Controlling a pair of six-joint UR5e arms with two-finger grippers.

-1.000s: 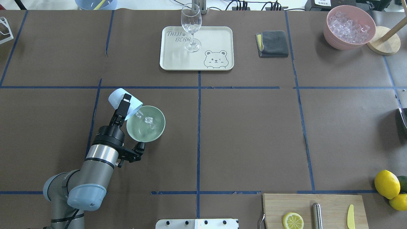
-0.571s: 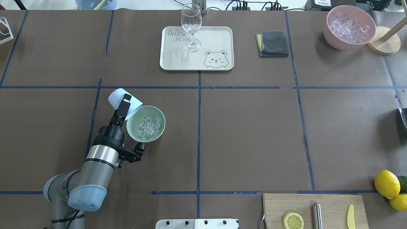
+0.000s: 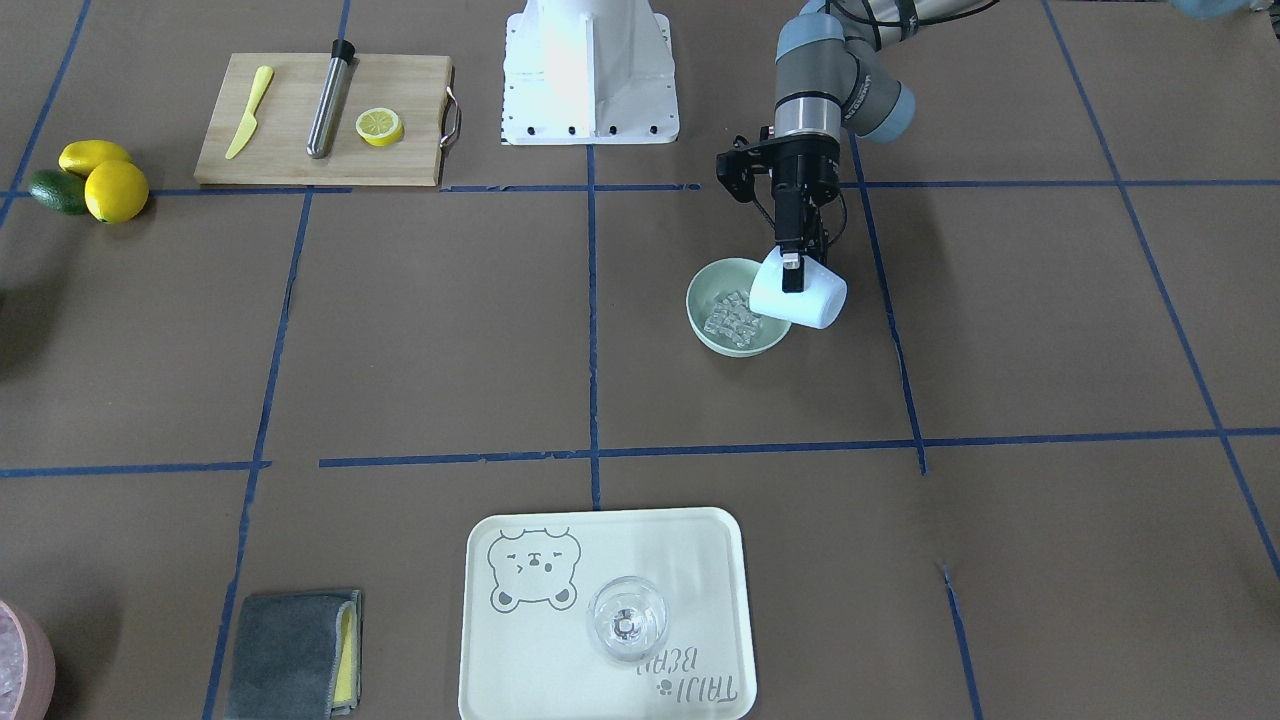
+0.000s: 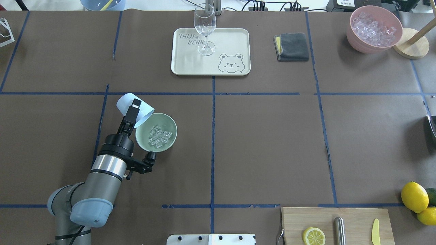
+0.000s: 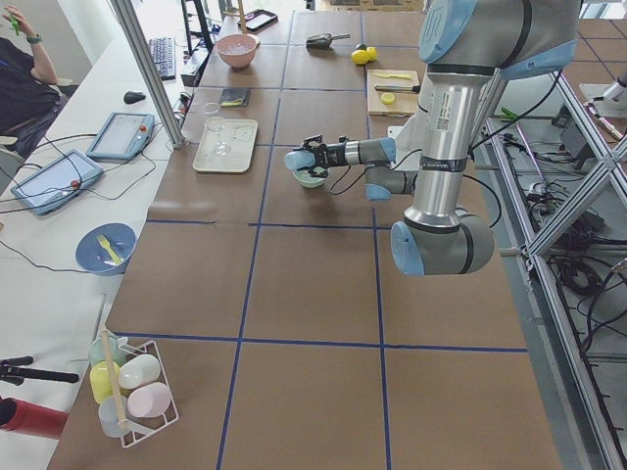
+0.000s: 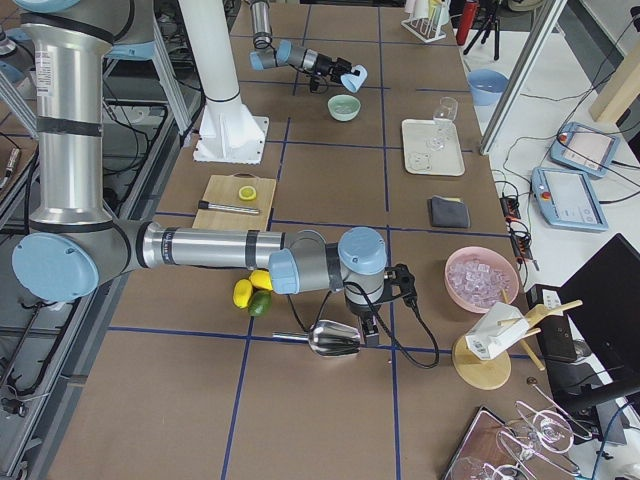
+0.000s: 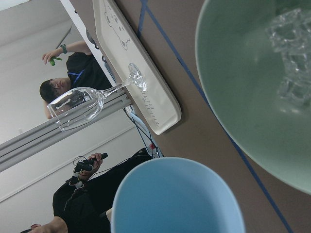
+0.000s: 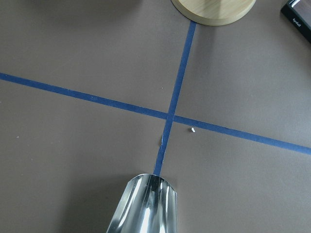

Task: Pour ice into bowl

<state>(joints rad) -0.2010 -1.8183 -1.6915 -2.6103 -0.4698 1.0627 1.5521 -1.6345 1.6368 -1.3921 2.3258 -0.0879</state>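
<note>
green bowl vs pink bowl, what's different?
The green bowl is smaller than the pink bowl. The green bowl holds a little ice; the pink bowl is heaped. The green bowl has the left gripper's tilted cup at its rim; the pink bowl stands apart. Both round, upright.

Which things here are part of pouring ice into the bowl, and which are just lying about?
In use: ice, bowl, light blue cup, left gripper holding it.
Lying about: wine glass, tray, grey cloth, pink container, cutting board, lemons, metal scoop.
</note>
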